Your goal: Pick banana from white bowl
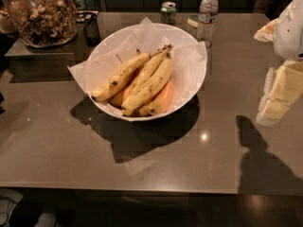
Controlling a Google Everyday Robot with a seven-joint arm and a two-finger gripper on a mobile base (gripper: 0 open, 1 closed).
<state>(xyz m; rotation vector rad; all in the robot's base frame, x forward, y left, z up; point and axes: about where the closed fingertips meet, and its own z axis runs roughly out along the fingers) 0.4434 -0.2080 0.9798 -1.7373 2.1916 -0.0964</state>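
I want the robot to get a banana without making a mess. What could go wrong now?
The bananas lie pressed together in the white bowl, so lifting one might drag a neighbour out. The paper lining sticks up around them and could snag. The gripper is at the picture's right edge, far from the bowl; reaching across, it might knock the water bottle standing just behind the rim.

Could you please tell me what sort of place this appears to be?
Likely an office snack counter or break-room kitchen: a big glass jar of nuts, a white bowl of bananas, and a soda can and water bottle share the brown countertop. The gripper hangs at right, apart from the bowl.
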